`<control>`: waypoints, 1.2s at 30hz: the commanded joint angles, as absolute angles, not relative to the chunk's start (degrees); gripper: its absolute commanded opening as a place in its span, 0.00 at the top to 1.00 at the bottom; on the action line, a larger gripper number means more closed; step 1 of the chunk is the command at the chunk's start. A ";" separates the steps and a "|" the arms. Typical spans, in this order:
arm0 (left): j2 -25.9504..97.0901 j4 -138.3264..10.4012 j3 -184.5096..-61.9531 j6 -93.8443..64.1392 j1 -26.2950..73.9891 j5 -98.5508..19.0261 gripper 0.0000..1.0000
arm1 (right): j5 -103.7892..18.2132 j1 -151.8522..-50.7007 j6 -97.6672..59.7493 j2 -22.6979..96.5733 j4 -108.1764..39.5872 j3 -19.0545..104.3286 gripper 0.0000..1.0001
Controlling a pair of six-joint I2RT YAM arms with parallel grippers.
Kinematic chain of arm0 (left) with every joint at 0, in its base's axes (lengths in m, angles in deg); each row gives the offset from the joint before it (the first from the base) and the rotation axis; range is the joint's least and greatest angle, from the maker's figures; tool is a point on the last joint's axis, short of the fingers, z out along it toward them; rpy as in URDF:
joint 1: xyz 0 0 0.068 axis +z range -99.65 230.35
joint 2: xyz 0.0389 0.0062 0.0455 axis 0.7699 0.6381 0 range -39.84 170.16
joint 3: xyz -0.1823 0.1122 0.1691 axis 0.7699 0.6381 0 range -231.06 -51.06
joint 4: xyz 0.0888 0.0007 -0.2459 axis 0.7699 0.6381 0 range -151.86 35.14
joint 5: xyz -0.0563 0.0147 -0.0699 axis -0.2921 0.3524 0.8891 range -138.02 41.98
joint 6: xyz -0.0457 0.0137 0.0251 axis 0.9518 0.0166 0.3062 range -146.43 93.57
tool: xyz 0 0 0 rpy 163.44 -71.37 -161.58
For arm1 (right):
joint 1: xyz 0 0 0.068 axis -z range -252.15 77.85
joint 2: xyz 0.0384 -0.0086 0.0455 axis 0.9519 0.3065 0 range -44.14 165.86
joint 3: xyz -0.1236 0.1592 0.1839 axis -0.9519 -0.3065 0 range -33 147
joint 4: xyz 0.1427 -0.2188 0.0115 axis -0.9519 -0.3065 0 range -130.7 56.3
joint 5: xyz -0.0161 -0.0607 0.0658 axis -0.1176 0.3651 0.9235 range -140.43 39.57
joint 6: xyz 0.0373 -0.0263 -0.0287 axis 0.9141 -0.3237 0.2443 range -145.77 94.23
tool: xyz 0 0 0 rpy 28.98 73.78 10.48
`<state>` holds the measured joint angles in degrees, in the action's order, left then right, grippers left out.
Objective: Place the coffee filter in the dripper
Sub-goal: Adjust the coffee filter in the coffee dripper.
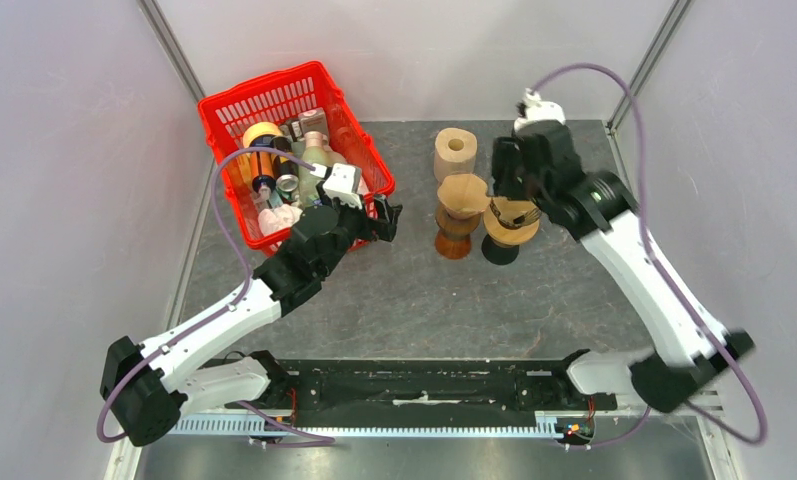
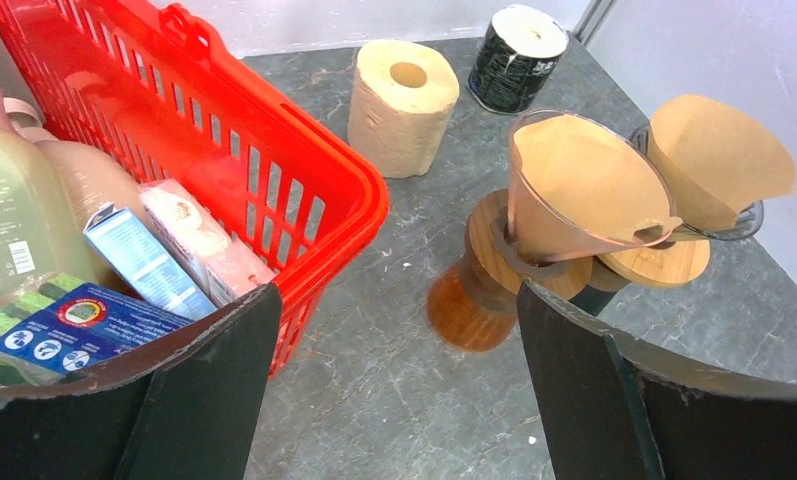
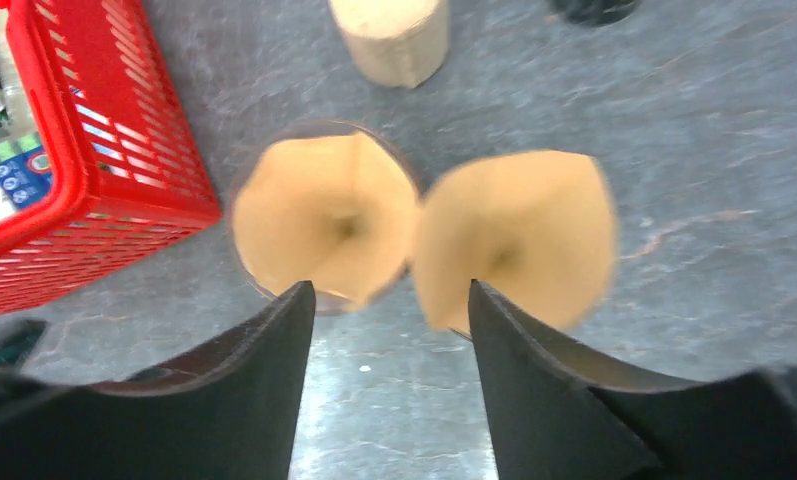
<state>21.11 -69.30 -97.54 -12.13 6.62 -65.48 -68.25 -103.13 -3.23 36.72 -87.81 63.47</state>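
Right fingers (image 3: 259, 400) spread, pinching nothing, above two drippers touching side by side on the counter (image 3: 714, 120); one coffee filter (image 3: 324, 215) sits in the glass dripper (image 2: 559, 235), a second filter (image 3: 519, 240) in the wire dripper (image 2: 744, 215); left fingers (image 2: 214, 390) spread, empty, beside the red basket (image 2: 274, 160).

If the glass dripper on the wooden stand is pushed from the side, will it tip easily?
Probably: the dripper is a wide cone high on a narrow stand, so it looks top-heavy. Its glass is likely slippery and fragile. The filter inside looks light and may shift.
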 commanded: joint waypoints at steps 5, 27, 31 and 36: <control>19.34 -63.27 -101.18 -8.15 6.75 -60.43 0.05 | -88.62 -103.06 -1.94 10.79 -67.80 36.36 0.03; 12.19 -50.30 -100.90 -5.18 6.76 -62.89 0.05 | -104.24 -103.09 3.05 -22.43 -65.24 13.88 0.03; 12.83 -50.39 -100.90 -5.60 6.76 -62.85 0.05 | -99.81 -103.09 1.00 -19.20 -64.68 15.91 0.03; 13.41 -52.15 -100.33 -5.90 6.75 -61.65 0.05 | -92.38 -103.09 -2.48 -11.32 -62.95 19.49 0.03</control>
